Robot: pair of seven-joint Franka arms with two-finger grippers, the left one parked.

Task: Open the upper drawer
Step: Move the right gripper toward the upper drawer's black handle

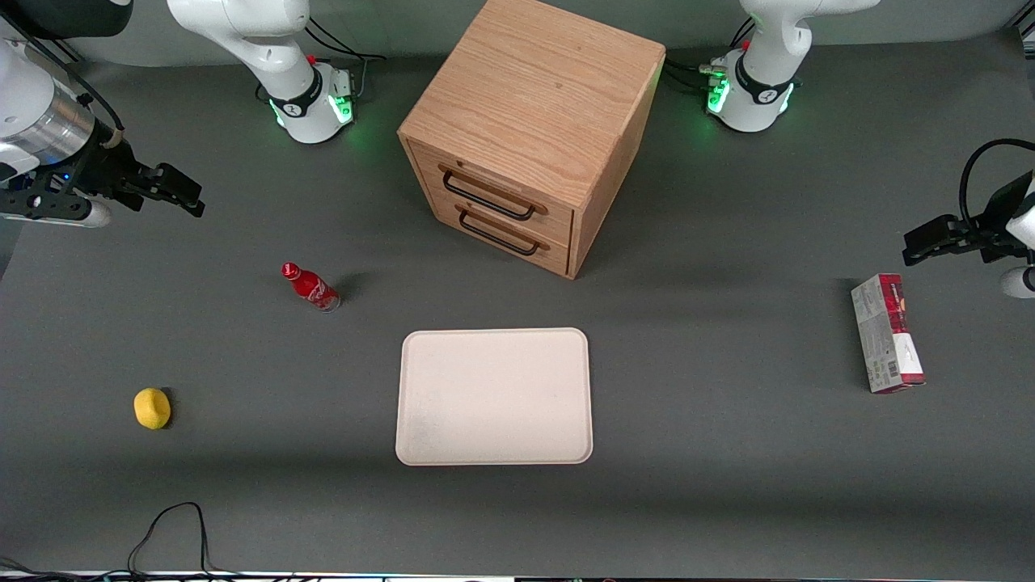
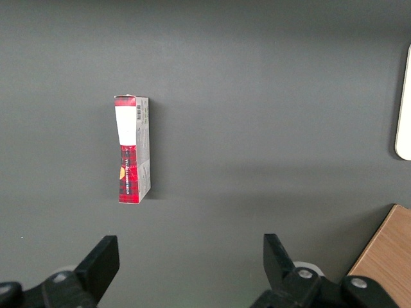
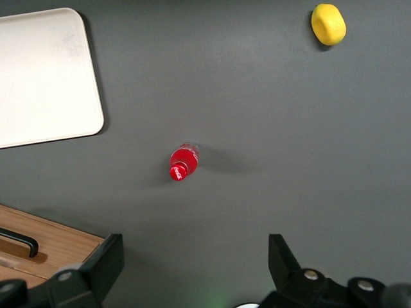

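The tool [image 1: 174, 190] hangs at the front view's left edge with its fingers apart and nothing between them, well apart from the cabinet [image 1: 538, 97], so the reach looks not yet begun. The upper drawer [image 1: 492, 192] sits shut, upper centre of frame, facing the tray [image 1: 494, 396]; its black bar handle [image 1: 488, 195] runs diagonally across that front, level with the bench [image 1: 728, 453].

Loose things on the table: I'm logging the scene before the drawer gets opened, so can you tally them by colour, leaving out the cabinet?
Red: 2, the bottle and the carton.
Yellow: 1, the lemon-like object.
Cream: 1, the tray.
Total: 4.
The gripper hangs open above the table toward the working arm's end, clear of the upper drawer.
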